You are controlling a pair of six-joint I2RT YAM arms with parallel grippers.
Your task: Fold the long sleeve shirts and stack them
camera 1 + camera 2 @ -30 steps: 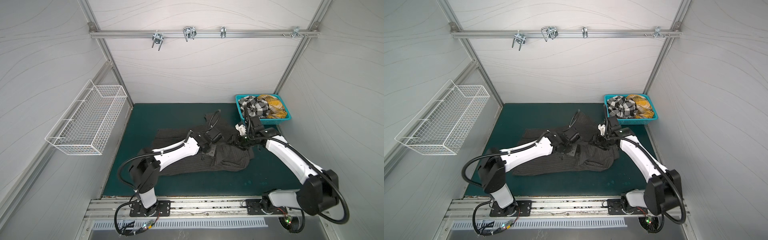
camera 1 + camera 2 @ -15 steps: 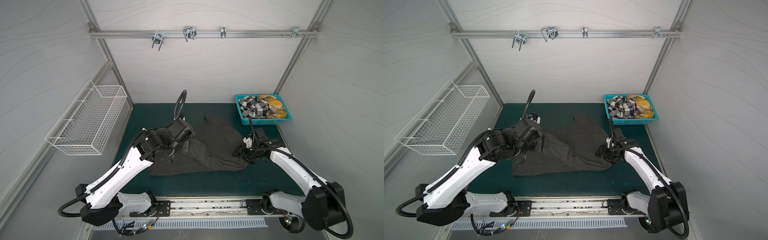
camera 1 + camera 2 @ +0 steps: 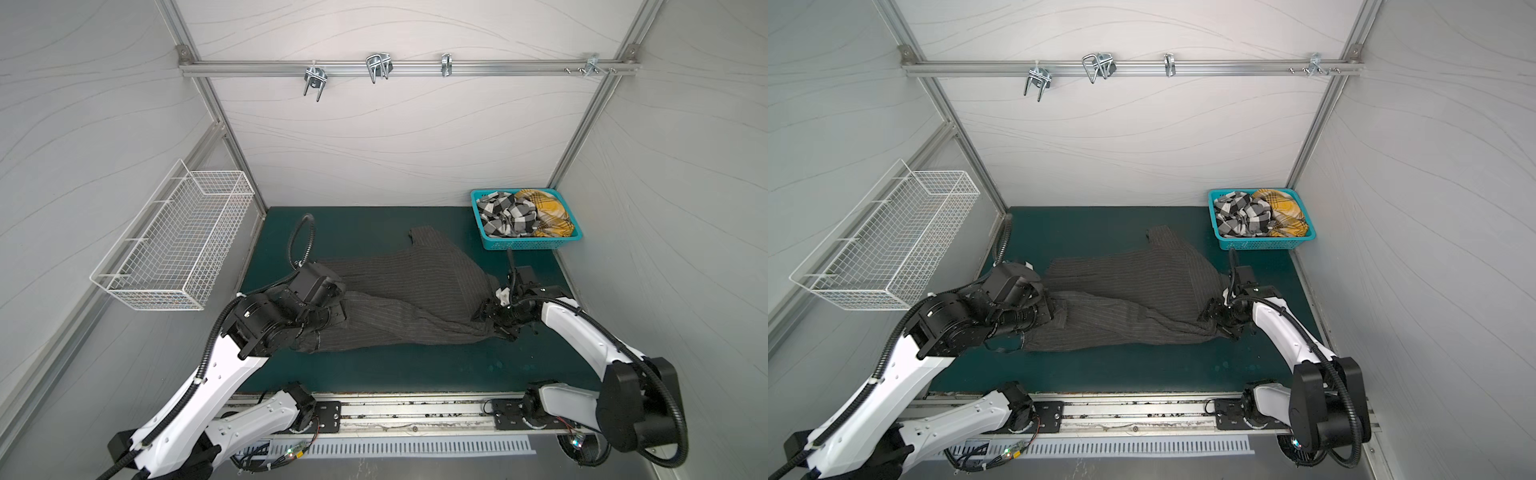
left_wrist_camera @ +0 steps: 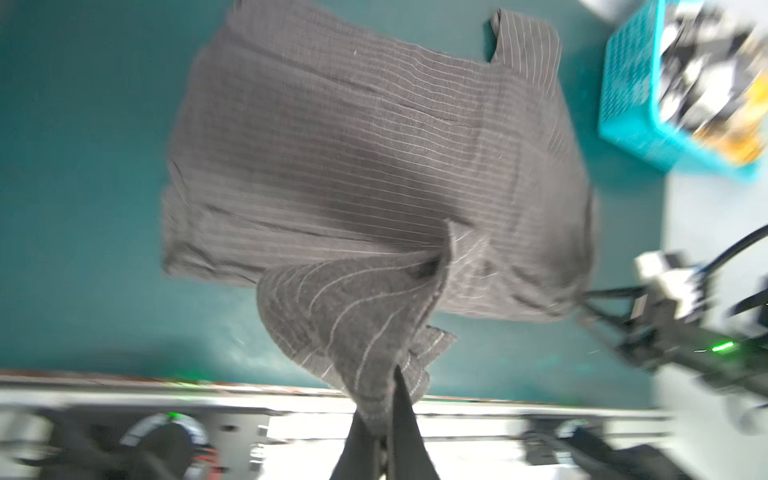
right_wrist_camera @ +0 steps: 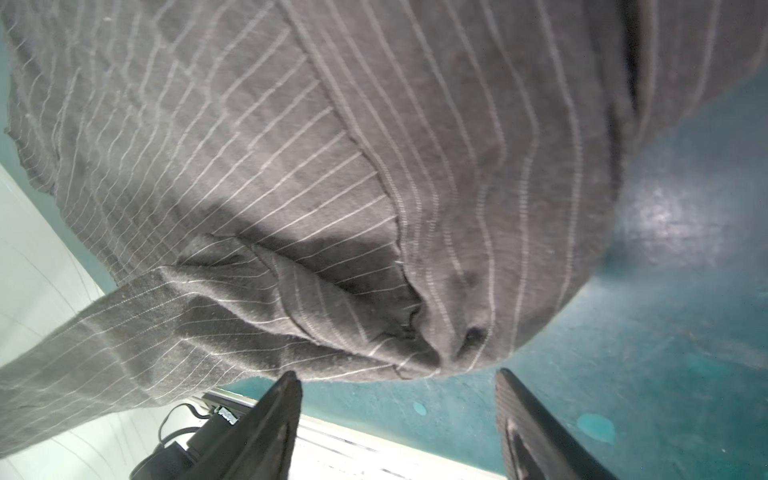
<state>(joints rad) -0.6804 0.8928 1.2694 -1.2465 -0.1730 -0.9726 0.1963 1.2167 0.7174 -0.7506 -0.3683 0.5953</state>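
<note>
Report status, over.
Left gripper shut on grey shirt. Right gripper open at its opposite edge. Checked shirt, yellow shirt in teal basket. Nothing in the way.

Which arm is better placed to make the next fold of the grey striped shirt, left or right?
Left, probably. The left gripper is shut on a lifted flap of the grey shirt; the right gripper stands open beside the shirt's edge, holding nothing.

Grey shirt spread, checked and plaid bunched
</note>
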